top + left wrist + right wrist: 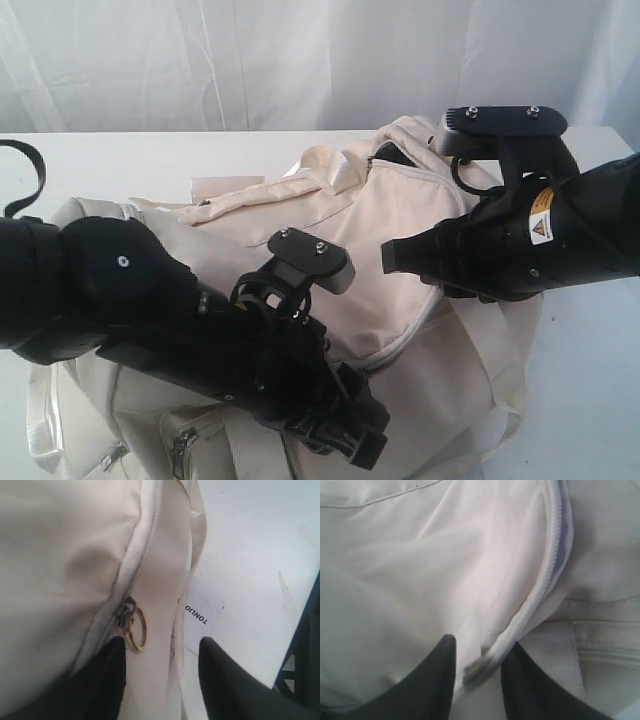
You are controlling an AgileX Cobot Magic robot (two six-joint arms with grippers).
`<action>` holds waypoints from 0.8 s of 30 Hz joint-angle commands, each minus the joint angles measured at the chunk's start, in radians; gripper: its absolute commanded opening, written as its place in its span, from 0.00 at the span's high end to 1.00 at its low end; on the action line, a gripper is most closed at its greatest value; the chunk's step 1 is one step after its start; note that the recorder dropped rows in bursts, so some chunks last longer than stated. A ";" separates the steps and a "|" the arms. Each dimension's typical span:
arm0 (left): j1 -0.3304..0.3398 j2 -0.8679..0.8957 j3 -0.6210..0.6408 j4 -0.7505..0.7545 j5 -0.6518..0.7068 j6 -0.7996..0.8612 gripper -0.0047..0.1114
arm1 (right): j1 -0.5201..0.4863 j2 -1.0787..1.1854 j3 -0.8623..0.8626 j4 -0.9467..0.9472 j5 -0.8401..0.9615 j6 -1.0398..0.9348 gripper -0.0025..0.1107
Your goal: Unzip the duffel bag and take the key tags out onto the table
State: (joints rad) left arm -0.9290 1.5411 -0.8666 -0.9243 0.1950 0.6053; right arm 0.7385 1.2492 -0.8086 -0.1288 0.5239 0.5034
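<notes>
- Closest in the exterior view, the black left arm (150, 300) lies across the near part of the duffel bag (400, 200) and hides much of it.
- Below that arm you can see a side pocket zipper (178, 445). A cream strap (505, 390) lies off the bag toward the near right of the tabletop (590, 400).
- The bag is big and cream. It lies across the middle of the tabletop, from the near side up toward the far right corner.
- The left gripper (161, 645) is down by a seam of the bag. Its two black fingers (107, 680) stand wide apart and hold nothing.
- A grey zipper pull (127, 615) with a gold ring (145, 627) sits just beside one finger. I cannot tell if they touch.
- A white label (202, 615) with black letters lies on the tabletop just beside the bag, near the other finger.
- Further back, the right arm (560, 225) reaches in from the right edge and covers part of the bag's right side.
- The right gripper (482, 647) is over the top of the bag. Its fingers are close together, and the white zipper edge (540, 590) runs in between them. I cannot tell if they squeeze it.
- At the bag's far end a dark gap (392, 153) shows where the top is open a little.
- A black cable of the left arm curls up at the left edge of the exterior view.
- Behind the far edge hangs a white curtain (300, 60).
</notes>
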 commanded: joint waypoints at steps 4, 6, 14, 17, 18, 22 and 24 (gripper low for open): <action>-0.003 0.052 -0.001 -0.056 -0.079 0.002 0.52 | -0.002 0.001 -0.009 0.001 -0.009 -0.001 0.72; -0.003 0.056 -0.003 -0.056 -0.098 0.002 0.52 | -0.002 0.001 -0.009 0.001 -0.009 -0.001 0.72; 0.010 0.065 -0.020 -0.069 -0.141 0.111 0.52 | -0.002 0.001 -0.009 0.001 -0.009 -0.001 0.72; 0.011 0.065 -0.020 -0.092 -0.139 0.035 0.52 | -0.002 0.001 -0.009 0.001 -0.016 -0.001 0.72; 0.011 0.065 -0.020 -0.092 -0.137 0.035 0.52 | -0.002 0.001 -0.009 0.001 -0.016 -0.001 0.72; 0.011 0.065 -0.020 -0.092 -0.130 0.065 0.52 | -0.002 0.001 -0.009 0.001 -0.016 -0.001 0.72; 0.011 0.052 -0.020 -0.091 -0.113 0.094 0.52 | -0.002 0.001 -0.009 0.001 -0.016 -0.001 0.72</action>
State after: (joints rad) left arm -0.9271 1.6019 -0.8817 -1.0006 0.0848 0.6671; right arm 0.7385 1.2516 -0.8086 -0.1288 0.5180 0.5034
